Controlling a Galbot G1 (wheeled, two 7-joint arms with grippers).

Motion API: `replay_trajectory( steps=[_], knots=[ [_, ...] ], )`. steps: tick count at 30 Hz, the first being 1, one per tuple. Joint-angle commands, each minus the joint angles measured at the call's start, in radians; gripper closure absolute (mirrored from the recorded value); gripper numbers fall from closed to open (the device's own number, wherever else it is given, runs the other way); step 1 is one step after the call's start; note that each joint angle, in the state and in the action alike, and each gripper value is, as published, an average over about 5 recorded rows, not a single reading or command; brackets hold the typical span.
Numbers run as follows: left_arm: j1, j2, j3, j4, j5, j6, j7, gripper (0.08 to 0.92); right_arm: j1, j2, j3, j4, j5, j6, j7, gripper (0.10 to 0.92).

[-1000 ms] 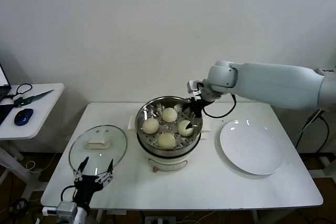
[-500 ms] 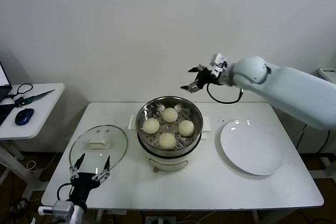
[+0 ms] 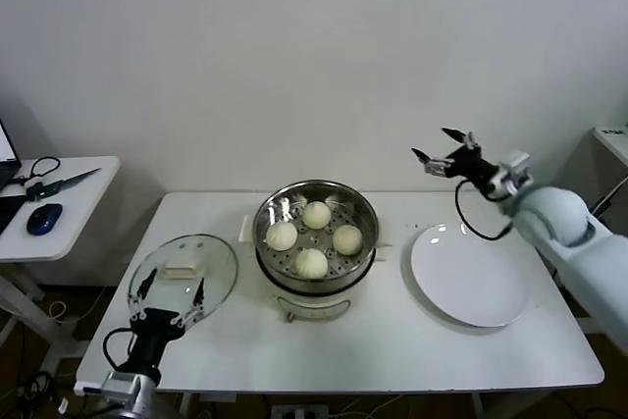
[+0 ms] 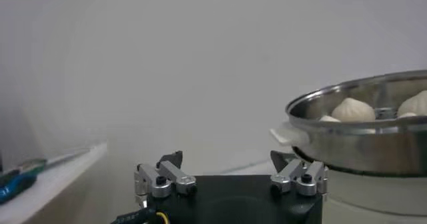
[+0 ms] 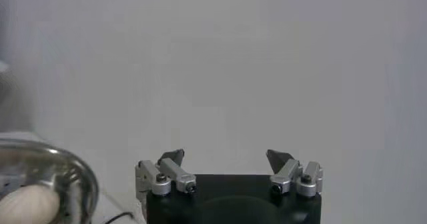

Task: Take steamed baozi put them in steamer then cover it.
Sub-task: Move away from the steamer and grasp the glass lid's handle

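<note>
All four steamed baozi (image 3: pixel 314 238) sit inside the steamer (image 3: pixel 316 205) at the table (image 3: pixel 392 340) centre. The cover (image 3: pixel 183 275) lies left of the steamer — the left hand (image 3: pixel 168 289) hovers released over its near rim. The right hand (image 3: pixel 438 155), released and empty, hangs high to the steamer's right.

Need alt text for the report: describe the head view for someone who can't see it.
Four baozi sit in the uncovered steel steamer at the middle of a white table. The glass cover lies flat to its left, with the open left gripper at its near edge. The right gripper, open and empty, hangs above the empty white plate.
</note>
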State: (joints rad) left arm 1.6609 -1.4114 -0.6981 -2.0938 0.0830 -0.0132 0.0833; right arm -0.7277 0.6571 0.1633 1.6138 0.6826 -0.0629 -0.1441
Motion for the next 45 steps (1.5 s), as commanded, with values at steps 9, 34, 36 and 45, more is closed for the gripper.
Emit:
replay_trajectory(
  steps=[9,34,36,45],
  knots=[
    [-0.027,0.156,-0.02,0.117,1.146,-0.056,-0.267,0.177,-0.942,0.419,0.617,0.086,-0.252,0.44,-0.005,0.203],
    [-0.409,0.108,0.056,0.692,1.433,0.085,-0.316,0.177,-1.0,0.56,0.501,0.102,-0.324,0.492,0.054,0.203],
    [-0.429,0.106,0.058,0.719,1.418,0.085,-0.318,0.177,-1.003,0.562,0.501,0.106,-0.325,0.492,0.055,0.203],
    [-0.488,0.105,0.078,0.775,1.366,0.079,-0.327,0.177,-1.018,0.563,0.504,0.101,-0.329,0.5,0.055,0.203]
  ],
)
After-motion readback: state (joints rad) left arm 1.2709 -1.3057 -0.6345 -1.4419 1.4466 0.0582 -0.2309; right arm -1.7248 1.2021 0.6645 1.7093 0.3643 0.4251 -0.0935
